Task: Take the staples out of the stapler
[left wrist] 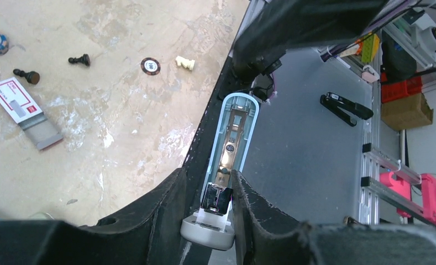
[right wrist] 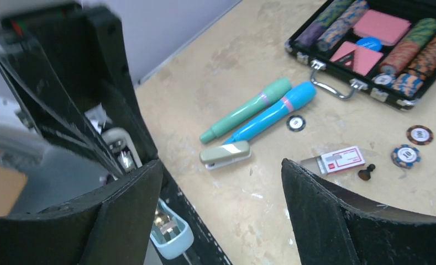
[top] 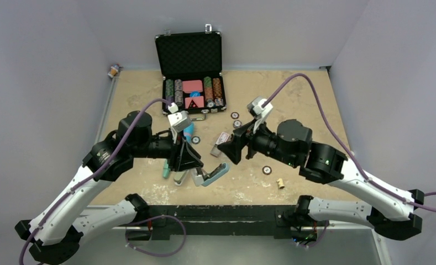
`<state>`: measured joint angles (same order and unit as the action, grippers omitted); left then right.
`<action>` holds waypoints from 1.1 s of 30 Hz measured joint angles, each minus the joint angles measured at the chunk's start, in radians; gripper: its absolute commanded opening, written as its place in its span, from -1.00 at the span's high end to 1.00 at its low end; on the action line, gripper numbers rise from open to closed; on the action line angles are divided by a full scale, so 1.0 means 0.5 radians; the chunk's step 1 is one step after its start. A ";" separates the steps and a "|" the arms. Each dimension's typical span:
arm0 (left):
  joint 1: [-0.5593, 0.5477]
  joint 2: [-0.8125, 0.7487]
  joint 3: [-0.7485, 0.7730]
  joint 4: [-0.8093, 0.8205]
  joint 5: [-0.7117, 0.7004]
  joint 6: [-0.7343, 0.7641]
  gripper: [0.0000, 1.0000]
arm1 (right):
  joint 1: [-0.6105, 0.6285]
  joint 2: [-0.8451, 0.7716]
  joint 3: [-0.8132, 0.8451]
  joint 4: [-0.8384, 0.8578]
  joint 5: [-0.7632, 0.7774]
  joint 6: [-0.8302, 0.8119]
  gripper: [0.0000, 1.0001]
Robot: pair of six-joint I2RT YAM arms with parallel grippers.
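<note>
My left gripper is shut on the hinge end of a light blue stapler. The stapler is swung open, so the inside of its cover and a metal spring strip face the left wrist camera. Its free end is held up above the table. The staples inside it are hidden. My right gripper hangs open just right of the stapler with nothing between its fingers. The stapler's blue tip shows below the right gripper's left finger.
An olive-grey second stapler lies by a teal marker and a blue marker. A red-and-white staple box lies with a grey strip sticking out of it. Nearby are poker chips, chess pieces and an open chip case.
</note>
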<state>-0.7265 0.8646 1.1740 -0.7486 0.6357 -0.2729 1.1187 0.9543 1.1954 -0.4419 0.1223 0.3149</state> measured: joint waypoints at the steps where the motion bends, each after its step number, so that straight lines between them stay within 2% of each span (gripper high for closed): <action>1: 0.000 0.008 0.000 -0.002 -0.014 -0.016 1.00 | -0.031 -0.006 0.018 0.003 0.016 0.031 -0.65; 9: 0.000 0.115 0.000 -0.039 -0.191 -0.172 1.00 | -0.108 0.019 0.111 0.028 -0.021 0.255 -0.61; 18: 0.031 0.187 0.081 -0.166 -0.533 -0.347 1.00 | -0.135 0.089 0.069 0.008 -0.136 0.429 -0.69; 25: 0.094 0.346 0.300 -0.244 -0.712 -0.557 1.00 | -0.523 0.188 0.094 -0.162 -0.263 0.598 -0.56; 33: 0.106 0.465 0.404 -0.352 -0.789 -0.632 1.00 | -0.551 0.340 0.094 -0.258 -0.333 0.668 -0.52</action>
<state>-0.6735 1.0973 1.3762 -0.9249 0.2413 -0.5888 0.8433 1.1240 1.2423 -0.5709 -0.0444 0.6491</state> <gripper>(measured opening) 0.383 0.764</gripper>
